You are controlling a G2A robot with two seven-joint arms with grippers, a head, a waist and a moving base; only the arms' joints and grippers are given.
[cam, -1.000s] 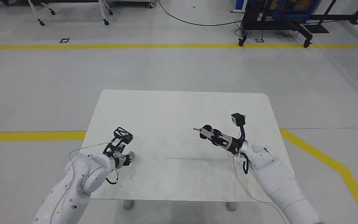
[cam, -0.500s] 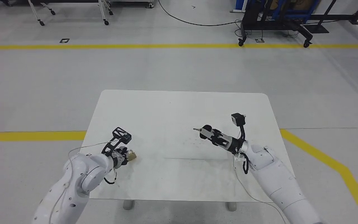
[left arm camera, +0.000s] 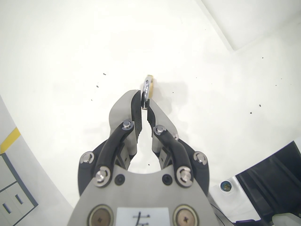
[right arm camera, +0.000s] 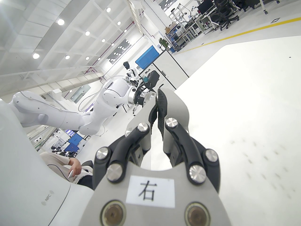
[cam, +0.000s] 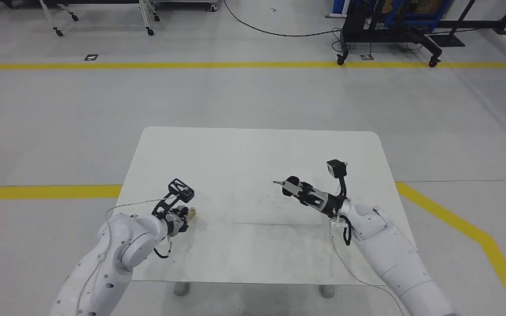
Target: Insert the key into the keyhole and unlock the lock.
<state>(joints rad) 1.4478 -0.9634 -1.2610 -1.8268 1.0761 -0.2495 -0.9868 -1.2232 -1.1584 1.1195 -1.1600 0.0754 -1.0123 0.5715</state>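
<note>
Shifted slightly inward since a second ago: left tool (left arm camera: 143,99), clamped narrow on shackle of lock (left arm camera: 149,87), brass body jutting just past the fingertips, over tabletop's (left arm camera: 70,36) near left part. Unmoved: right tool (right arm camera: 158,97), pinched on key (cam: 277,182), well apart from lock. One-character white label on each tool's base.

A white rectangular tabletop (cam: 237,154) lies beneath the left pincer (cam: 183,215) and the right pincer (cam: 285,185). Well beyond them, 1 yellow floor stripe (cam: 158,65) crosses the grey floor (cam: 237,103); a black wheeled frame (cam: 395,35) stands beyond the right pincer.
</note>
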